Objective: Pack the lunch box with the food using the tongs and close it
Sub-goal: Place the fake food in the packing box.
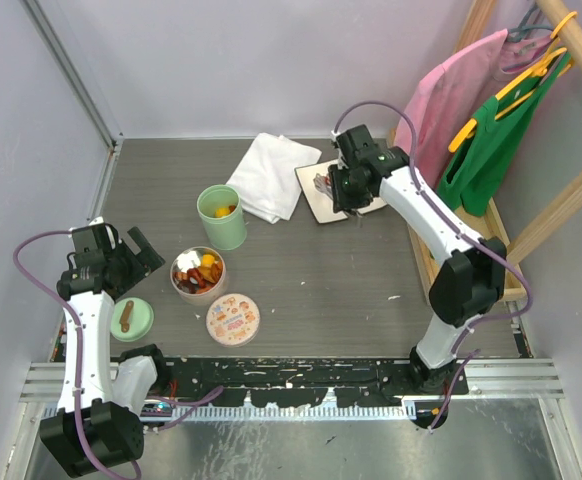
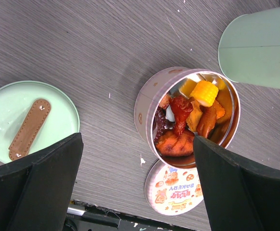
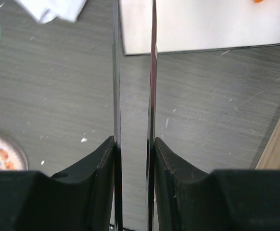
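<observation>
My right gripper [image 1: 337, 192] [image 3: 134, 144] hangs at the back right over a white tray [image 1: 316, 205] [image 3: 202, 24], shut on the tongs [image 3: 116, 72]. Their two thin metal arms run forward side by side with nothing between them. The food [image 1: 199, 270] [image 2: 188, 120] fills a round tin [image 2: 145, 106] left of centre. A few yellow and orange pieces lie in the tall mint-green lunch box [image 1: 221, 218] [image 2: 260, 48] behind it. Its mint-green lid [image 1: 143, 322] [image 2: 5, 115] with a brown knob [image 2: 29, 129] lies flat at the near left. My left gripper [image 1: 136, 252] [image 2: 137, 139] is open above the table between lid and tin.
The tin's printed lid [image 1: 233, 318] [image 2: 173, 192] lies flat in front of the tin. A crumpled white cloth [image 1: 271, 175] [image 3: 48, 9] lies at the back. A wooden rack [image 1: 561, 200] with pink and green clothes stands along the right side.
</observation>
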`<state>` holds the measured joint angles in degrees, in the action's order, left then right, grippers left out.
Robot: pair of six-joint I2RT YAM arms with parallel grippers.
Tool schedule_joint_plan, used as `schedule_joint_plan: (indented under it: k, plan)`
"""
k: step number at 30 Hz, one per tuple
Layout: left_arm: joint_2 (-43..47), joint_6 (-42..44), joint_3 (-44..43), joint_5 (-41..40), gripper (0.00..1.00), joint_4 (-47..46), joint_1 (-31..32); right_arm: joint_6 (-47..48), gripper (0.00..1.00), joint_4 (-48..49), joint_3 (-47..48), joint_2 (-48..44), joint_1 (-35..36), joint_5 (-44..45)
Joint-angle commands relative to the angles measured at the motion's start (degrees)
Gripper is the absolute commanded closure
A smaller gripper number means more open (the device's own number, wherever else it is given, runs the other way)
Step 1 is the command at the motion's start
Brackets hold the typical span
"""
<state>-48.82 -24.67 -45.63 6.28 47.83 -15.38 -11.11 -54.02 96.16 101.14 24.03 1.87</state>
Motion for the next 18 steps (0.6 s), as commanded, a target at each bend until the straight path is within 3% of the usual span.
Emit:
schedule_joint_plan:
  k: [1, 10, 18]
  plan:
    - [0.76, 0.41, -1.13, 0.56, 0.02, -1.87, 0.08, -1.46, 0.65, -0.85, -2.29, -7.62, 5.87, -1.56]
    - [0.79, 0.41, -1.05, 0.65, 0.02, -1.87, 0.13, -5.56, 0.65, -0.19, -9.20, -14.69, 19.34, -5.94]
    - [0.61, 0.32, -1.13, 0.69, 0.02, -1.87, 0.08, -7.84, 0.65, 0.81, -3.50, -10.65, 31.39, -5.97]
